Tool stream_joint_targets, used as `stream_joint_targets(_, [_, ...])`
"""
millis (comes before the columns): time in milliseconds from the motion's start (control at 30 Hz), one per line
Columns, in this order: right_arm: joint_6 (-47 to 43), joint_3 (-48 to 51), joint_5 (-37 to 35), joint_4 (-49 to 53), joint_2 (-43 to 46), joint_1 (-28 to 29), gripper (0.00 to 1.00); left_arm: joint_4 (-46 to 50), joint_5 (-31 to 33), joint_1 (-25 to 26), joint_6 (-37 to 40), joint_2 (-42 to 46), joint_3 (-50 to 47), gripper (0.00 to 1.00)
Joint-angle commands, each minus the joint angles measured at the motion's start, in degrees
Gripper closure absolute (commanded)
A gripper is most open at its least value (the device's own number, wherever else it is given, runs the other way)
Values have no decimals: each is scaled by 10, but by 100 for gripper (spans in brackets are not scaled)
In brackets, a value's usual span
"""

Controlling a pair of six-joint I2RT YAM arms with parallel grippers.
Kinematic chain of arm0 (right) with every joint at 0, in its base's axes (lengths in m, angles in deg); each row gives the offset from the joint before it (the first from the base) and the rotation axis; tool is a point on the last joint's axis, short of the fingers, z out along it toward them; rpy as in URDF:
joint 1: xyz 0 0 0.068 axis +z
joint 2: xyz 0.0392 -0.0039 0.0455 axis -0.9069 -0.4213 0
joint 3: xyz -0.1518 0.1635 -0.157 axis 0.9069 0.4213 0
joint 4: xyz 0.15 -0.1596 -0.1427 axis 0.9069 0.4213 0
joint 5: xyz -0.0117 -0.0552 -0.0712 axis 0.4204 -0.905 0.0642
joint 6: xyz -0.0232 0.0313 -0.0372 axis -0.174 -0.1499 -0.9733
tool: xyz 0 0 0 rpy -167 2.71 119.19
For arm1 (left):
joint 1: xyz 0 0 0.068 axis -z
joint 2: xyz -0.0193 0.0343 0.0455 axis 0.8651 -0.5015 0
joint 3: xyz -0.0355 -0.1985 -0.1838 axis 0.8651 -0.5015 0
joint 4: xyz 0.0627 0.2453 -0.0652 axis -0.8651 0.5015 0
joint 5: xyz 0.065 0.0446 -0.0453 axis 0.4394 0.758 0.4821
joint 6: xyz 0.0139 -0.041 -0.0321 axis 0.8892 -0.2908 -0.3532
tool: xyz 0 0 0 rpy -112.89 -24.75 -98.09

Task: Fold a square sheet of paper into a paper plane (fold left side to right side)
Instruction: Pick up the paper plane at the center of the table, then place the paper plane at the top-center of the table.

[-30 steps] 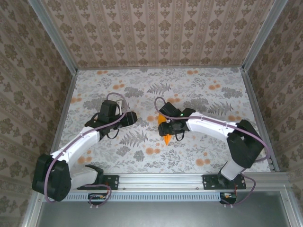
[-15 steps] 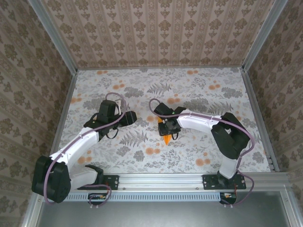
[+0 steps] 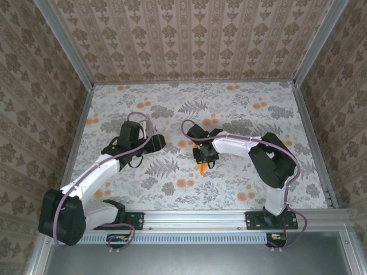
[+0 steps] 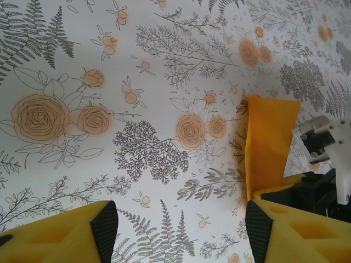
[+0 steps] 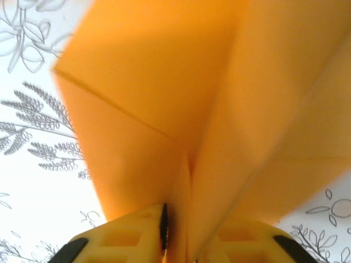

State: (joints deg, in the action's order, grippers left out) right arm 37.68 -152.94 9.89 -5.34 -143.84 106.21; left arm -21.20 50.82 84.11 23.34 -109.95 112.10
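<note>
the paper plane (image 3: 202, 167) sat near the middle of the floral cloth (image 3: 241, 109). from the top cam its orange pointed tip stuck out toward the near edge from under the right gripper (image 3: 202, 156). in the r wrist view the yellow fingers (image 5: 123, 238) were pressed together on the paper, pinching it right at the centre crease. orange flaps spread up and out to both sides above the pinch, w/ a diagonal fold line across the left flap. the left gripper (image 3: 156, 142) hung well apart to the left of the plane, over the cloth. its jaws were spread wide w/ just printed roses and ferns seen between the pads (image 4: 104, 224). in the l wrist view the plane stood up off the cloth as a tall orange flap beyond the right-hand pad. couldn't tell if it touched that pad.
</note>
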Motion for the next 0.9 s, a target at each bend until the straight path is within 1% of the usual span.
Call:
stream_joint_targets(0, [8,-21,14,6,9,-18,92,10,-10,-7,20,21,4,32])
stream_joint_targets(33, [7,-26,12,10,16,-23,93,9,-11,-8,25,25,6,30])
stream_joint_targets(100, [-3,-46,11,28,22,-41,93,0,-16,-8,39,35,7,19])
stream_joint_targets(267, [-48,-119,-2,79,-13,-92,94,-41,-16,-8,74,71,-8,0])
stream_joint_targets(400, [-80,-198,-22,120,-74,-118,94,-36,0,-9,101,92,-9,0])
stream_joint_targets(600, [-83,-294,-26,150,-147,-141,94,-10,1,-11,102,94,-2,0])
stream_joint_targets(767, [-96,-346,-27,176,-198,-143,93,-4,0,-11,100,94,-3,0])
stream_joint_targets(867, [-94,-351,-22,180,-212,-143,91,-2,-1,-11,98,94,-2,0])
